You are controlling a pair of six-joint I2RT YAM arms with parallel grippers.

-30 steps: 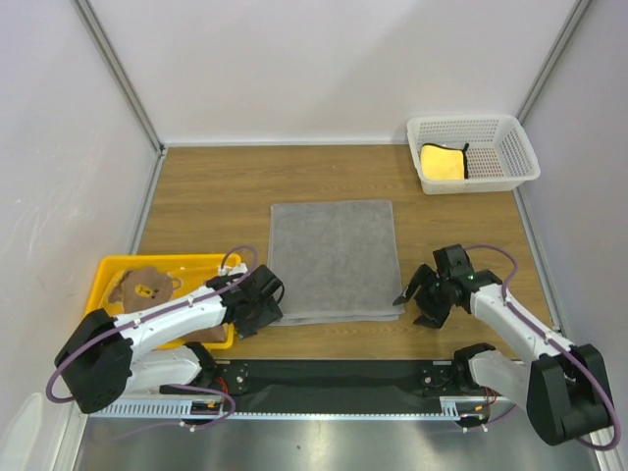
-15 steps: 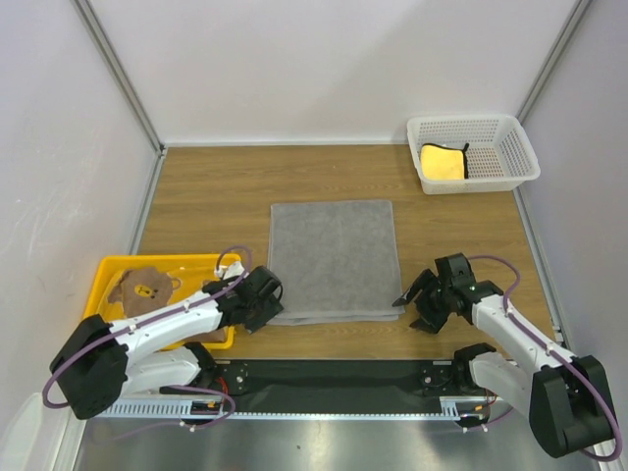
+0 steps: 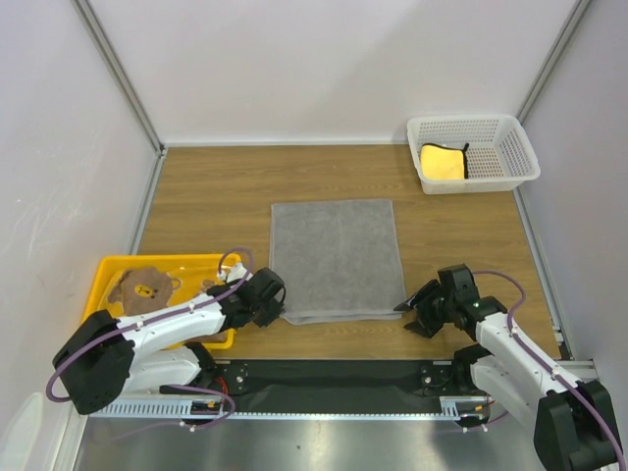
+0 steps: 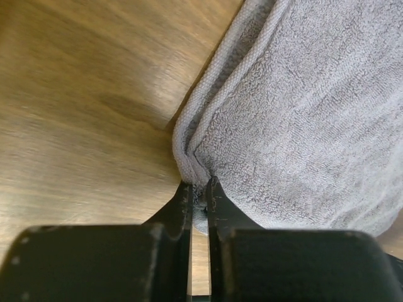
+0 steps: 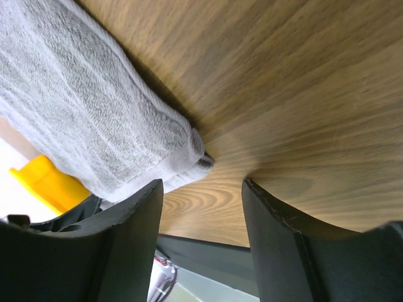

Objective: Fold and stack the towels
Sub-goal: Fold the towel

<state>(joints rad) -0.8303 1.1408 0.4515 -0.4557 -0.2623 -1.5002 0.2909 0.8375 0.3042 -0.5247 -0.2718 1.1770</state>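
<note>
Tools, two, low at the near edge of the bench [image 3: 216,196].

Left tool [image 4: 199,189]: jaws pinched almost together on the near left corner of the grey towel [image 3: 336,257]. A small bunch of hem was caught in the pinch, and the cloth puckered just beyond it.

Right tool [image 5: 201,185]: jaws standing apart, gripping nothing. The towel's near right corner lay on the wood just ahead of the gap, not clamped as far as I could see.

Grey towel: spread flat in the middle of the bench, a rectangle with its long side running away from the arms and its near edge between the two tools.

Yellow tray [image 3: 167,261]: near left, beside the left arm. It held the bear-face towel [image 3: 145,287], crumpled, brown face upward.

White mesh basket [image 3: 471,122]: far right corner, well apart from the rest. The yellow towel [image 3: 442,163] sat folded inside, at its left end.
</note>
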